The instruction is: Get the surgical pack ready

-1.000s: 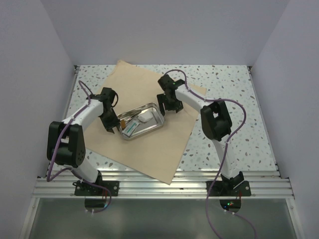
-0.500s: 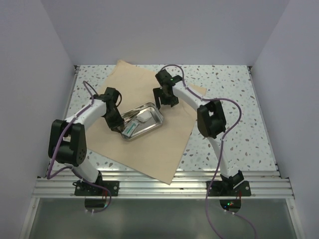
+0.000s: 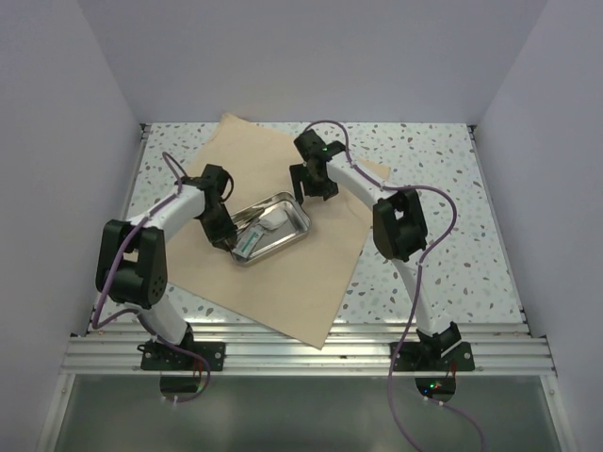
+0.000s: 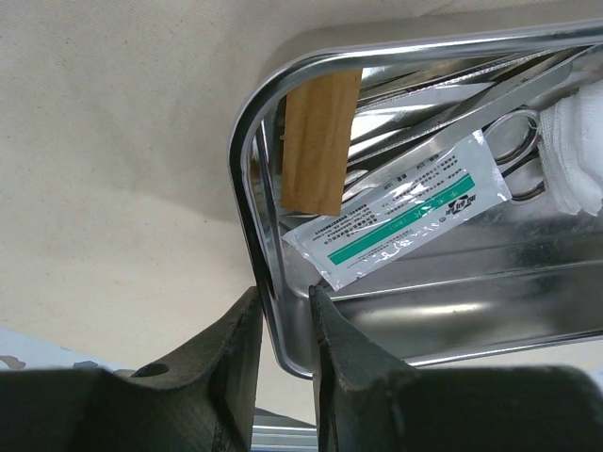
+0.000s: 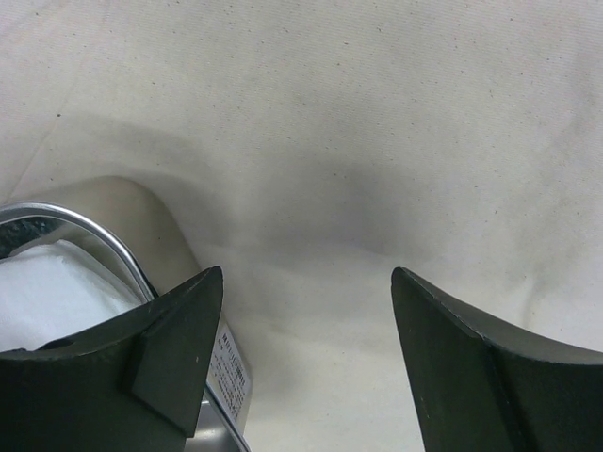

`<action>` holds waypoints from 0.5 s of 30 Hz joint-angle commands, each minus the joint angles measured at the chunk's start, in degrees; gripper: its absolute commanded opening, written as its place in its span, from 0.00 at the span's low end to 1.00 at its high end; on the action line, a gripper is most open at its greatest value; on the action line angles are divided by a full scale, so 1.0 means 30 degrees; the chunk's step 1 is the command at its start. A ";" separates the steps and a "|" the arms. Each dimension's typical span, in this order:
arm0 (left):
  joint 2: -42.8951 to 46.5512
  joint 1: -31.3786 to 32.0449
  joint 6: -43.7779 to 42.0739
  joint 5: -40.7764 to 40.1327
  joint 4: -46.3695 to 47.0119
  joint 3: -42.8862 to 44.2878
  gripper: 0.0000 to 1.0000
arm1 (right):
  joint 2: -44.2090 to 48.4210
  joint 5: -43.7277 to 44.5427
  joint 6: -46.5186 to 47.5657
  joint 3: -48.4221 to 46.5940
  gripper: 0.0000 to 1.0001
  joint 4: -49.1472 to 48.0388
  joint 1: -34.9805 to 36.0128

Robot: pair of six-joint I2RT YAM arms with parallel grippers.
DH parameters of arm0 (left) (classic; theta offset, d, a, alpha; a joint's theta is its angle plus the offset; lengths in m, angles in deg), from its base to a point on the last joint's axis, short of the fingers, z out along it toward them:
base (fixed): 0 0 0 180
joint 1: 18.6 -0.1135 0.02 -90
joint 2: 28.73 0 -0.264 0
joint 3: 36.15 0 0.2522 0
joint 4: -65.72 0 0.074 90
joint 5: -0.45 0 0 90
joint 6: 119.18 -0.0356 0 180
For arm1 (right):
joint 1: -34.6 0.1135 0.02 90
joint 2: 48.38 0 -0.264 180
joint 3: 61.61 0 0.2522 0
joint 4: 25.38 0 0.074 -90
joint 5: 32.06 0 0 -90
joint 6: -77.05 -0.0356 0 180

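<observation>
A tan wrap sheet [image 3: 273, 273] lies flat on the table. A shiny steel tray [image 3: 294, 233] sits on it, holding a white-and-green packet [image 4: 400, 212], a tan strip [image 4: 318, 141], scissors and white gauze. My left gripper [image 3: 224, 237] is shut on the tray's left rim [image 4: 252, 221], one finger outside and one inside. My right gripper [image 3: 309, 191] is open, just beyond the tray's far right corner [image 5: 89, 226], over bare sheet [image 5: 320, 160].
The speckled table [image 3: 443, 226] shows right of and behind the sheet. White walls enclose the table on three sides. A metal rail [image 3: 311, 353] runs along the near edge.
My left gripper moved right to the tray's left rim and closed on it. My right gripper moved back off the tray's right end toward the far corner.
</observation>
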 commanded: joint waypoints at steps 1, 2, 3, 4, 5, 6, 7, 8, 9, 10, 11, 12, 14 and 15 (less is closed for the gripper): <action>-0.0408 0.0253 0.0175 0.0994 0.1590 0.0875 0.29 | 0.0300 -0.0398 -0.0038 -0.0231 0.77 0.0234 0.0260; -0.0467 0.0253 0.0175 0.1053 0.1592 0.0846 0.29 | 0.0301 -0.0369 -0.0009 -0.0231 0.77 0.0263 0.0259; -0.0496 0.0253 0.0146 0.1083 0.1621 0.0874 0.29 | 0.0301 -0.0397 -0.0009 -0.0260 0.77 0.0292 0.0230; -0.0497 0.0253 0.0145 0.1083 0.1621 0.0817 0.29 | 0.0272 -0.0398 -0.0009 -0.0348 0.77 0.0293 0.0259; -0.0468 0.0253 0.0145 0.1083 0.1650 0.0787 0.29 | 0.0272 -0.0427 0.0020 -0.0406 0.77 0.0322 0.0230; -0.0409 0.0253 0.0116 0.1054 0.1679 0.0758 0.29 | 0.0243 -0.0398 0.0050 -0.0523 0.77 0.0351 0.0230; -0.0380 0.0253 0.0116 0.1054 0.1680 0.0787 0.29 | 0.0242 -0.0427 0.0079 -0.0582 0.77 0.0380 0.0230; -0.0380 0.0253 0.0116 0.1083 0.1680 0.0758 0.29 | 0.0184 -0.0398 0.0050 -0.0612 0.77 0.0410 0.0230; -0.0380 0.0253 0.0116 0.1112 0.1738 0.0758 0.29 | 0.0213 -0.0427 0.0079 -0.0699 0.77 0.0381 0.0230; -0.0438 0.0253 0.0116 0.1170 0.1767 0.0758 0.29 | 0.0184 -0.0398 0.0079 -0.0700 0.77 0.0439 0.0201; -0.0467 0.0253 0.0116 0.1200 0.1796 0.0787 0.29 | 0.0155 -0.0398 0.0079 -0.0671 0.77 0.0439 0.0201; -0.0525 0.0282 0.0145 0.1258 0.1826 0.0816 0.29 | 0.0155 -0.0398 0.0079 -0.0671 0.77 0.0439 0.0230; -0.0613 0.0282 0.0145 0.1259 0.1855 0.0845 0.29 | 0.0184 -0.0398 0.0050 -0.0612 0.77 0.0469 0.0201; -0.0643 0.0311 0.0145 0.1288 0.1884 0.0845 0.29 | 0.0155 -0.0340 0.0108 -0.0554 0.77 0.0440 0.0201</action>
